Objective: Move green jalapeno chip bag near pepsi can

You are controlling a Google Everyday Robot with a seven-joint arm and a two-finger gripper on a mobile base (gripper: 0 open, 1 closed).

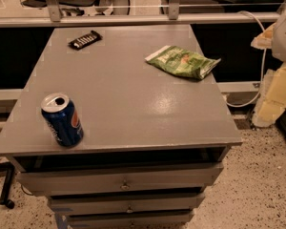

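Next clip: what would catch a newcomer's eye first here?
The green jalapeno chip bag lies flat near the far right edge of the grey cabinet top, and the pepsi can stands upright at the near left corner, well apart from it. A dark candy bar wrapper lies at the far left. The gripper is not in view.

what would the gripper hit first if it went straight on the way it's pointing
The gripper sits at the right edge, beside the table, apparently pointing down. Going straight on, it would probably meet the frame or floor beside the table first, though depth is unclear.
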